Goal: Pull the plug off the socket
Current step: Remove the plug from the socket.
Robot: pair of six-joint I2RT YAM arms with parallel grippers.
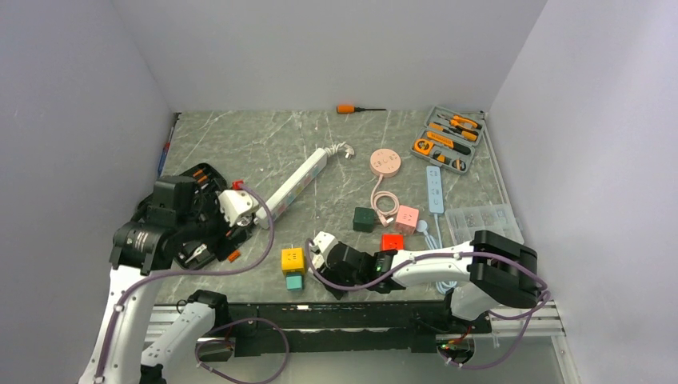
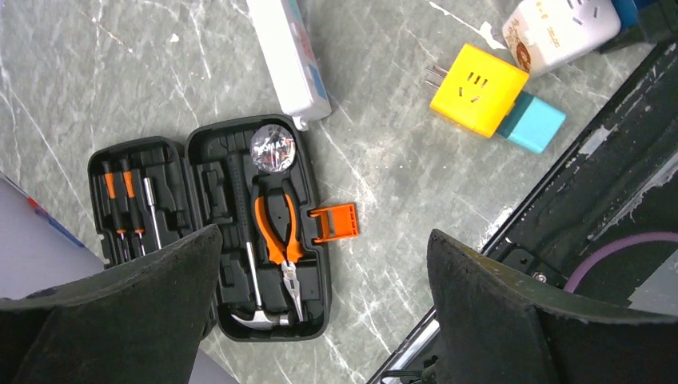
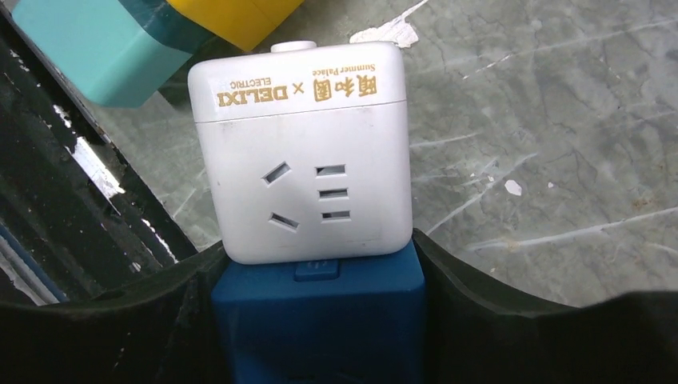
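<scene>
Right claw [image 3: 317, 276] opening around blue plug [image 3: 320, 328], white socket [image 3: 304, 160] attached; plug's base cut off. Left claw [image 2: 324, 240] wide open, empty.

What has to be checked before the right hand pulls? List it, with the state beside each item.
1. Right hand closed against both sides of the blue block: not ok; it is opening.
2. Blue block seated flush on the white socket cube: ok.
3. White socket cube braced by the left hand: not ok; it hangs open above the tool case.
4. Grip firm enough to pull: cannot tell.
5. Yellow cube and teal block clear of the white socket cube: cannot tell; they lie close behind it.
</scene>
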